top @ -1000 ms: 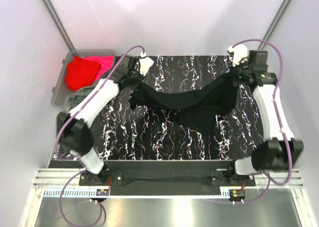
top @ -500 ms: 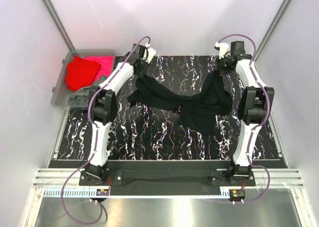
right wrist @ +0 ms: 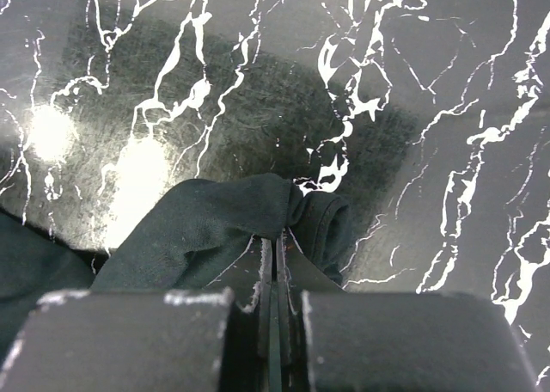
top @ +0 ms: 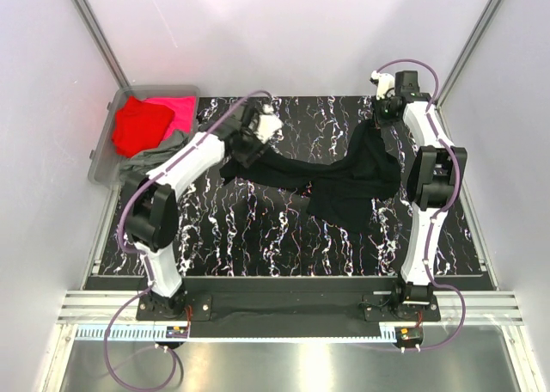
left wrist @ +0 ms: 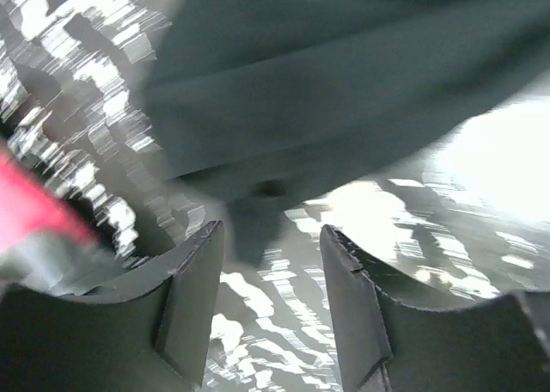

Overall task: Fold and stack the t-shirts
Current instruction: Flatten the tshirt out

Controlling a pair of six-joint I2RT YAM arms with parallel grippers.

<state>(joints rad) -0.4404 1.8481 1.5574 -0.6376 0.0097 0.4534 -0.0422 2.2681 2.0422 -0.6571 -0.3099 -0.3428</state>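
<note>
A black t-shirt lies crumpled across the marbled table, and it fills the upper part of the left wrist view. My right gripper is at the far right, shut on a bunched hem of the black t-shirt, its jaws pressed together. My left gripper hovers over the shirt's left end, open, with nothing between its fingers. Red, magenta-pink and grey-green t-shirts sit in the bin.
A clear plastic bin stands on the table's far left corner. A red blur shows at the left of the left wrist view. White walls with metal posts enclose the table on three sides.
My left gripper has opened and let go of the black t-shirt, then swung back over its left end, which now lies on the table. My right gripper went to the far edge, still holding.
</note>
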